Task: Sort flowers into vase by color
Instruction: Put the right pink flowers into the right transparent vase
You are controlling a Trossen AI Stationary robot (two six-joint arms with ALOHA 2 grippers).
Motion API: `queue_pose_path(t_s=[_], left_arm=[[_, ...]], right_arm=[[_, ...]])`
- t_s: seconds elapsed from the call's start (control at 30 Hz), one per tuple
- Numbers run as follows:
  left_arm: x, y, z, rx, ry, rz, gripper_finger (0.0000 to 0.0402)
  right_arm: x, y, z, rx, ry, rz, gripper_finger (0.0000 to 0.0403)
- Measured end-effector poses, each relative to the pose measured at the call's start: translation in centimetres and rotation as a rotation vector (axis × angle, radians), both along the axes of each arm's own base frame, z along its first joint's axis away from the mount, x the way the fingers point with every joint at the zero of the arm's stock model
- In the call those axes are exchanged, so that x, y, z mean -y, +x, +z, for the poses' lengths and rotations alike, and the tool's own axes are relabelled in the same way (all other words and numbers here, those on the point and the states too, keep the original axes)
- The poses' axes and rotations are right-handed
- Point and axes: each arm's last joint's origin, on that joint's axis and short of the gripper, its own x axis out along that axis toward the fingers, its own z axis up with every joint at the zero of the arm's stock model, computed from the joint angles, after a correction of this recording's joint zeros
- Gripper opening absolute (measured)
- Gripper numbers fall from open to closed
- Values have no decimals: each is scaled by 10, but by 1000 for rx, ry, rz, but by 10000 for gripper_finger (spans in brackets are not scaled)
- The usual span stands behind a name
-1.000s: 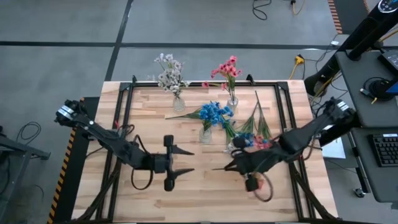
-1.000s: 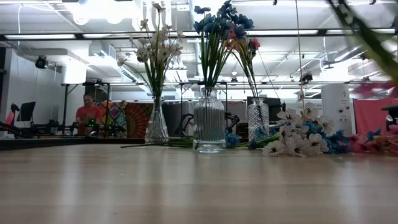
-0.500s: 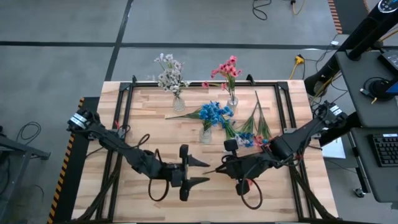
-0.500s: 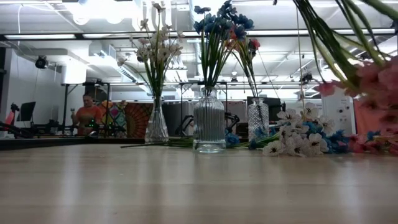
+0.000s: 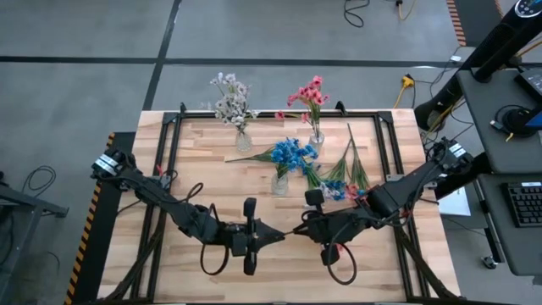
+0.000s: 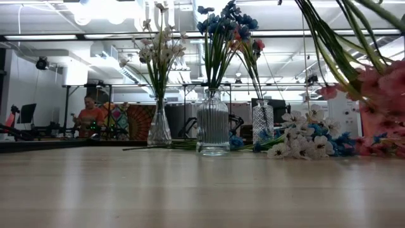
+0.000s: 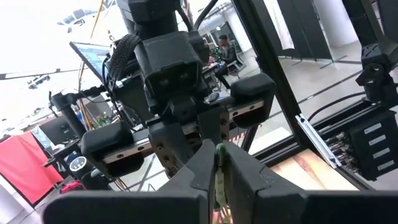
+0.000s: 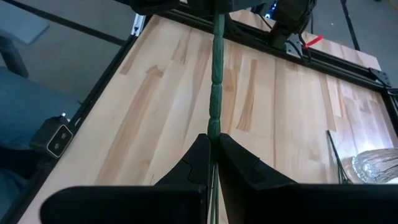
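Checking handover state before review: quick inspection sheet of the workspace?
Surface: wooden table inside a black frame.
Job's things: white, blue and pink flowers in three vases; loose pile lying beside them; one green stem held between both arms.
Clutter: nothing seen.
Grippers: left gripper and right gripper both shut on the stem, tip to tip.
Cables: yellow plug on floor.
Surroundings: person seated far behind.

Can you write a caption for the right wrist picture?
Right gripper shut on thin green flower stem above light wooden table.
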Motion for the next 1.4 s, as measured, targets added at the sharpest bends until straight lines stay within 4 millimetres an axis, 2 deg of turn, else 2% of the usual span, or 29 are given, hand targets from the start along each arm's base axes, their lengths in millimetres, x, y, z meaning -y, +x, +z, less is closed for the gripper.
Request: queue_pose_path(t_s=[0.17,0.4,0.57,0.67,0.9,1.07,1.23,1.4], left_arm=[[0,0,0,5,28,3,2],[1,-4,3,14,141,16,1],[-1,-7,12,58,235,32,1],[-2,-8,15,88,270,44,1],[-6,-6,18,110,297,62,0],[-7,-6,21,141,312,78,0],[-7,-6,21,145,337,82,0],[0,-5,14,130,347,63,0]], right_arm=[[2,-4,4,7,27,-13,22],[13,-18,24,78,80,-132,101],[21,-33,46,145,300,-227,148],[17,-38,47,173,421,-250,164],[-11,-42,14,172,636,-252,192],[-24,-45,-20,221,803,-364,212],[-30,-42,-62,379,1026,-425,231],[-45,-42,-85,615,1239,-411,253]])
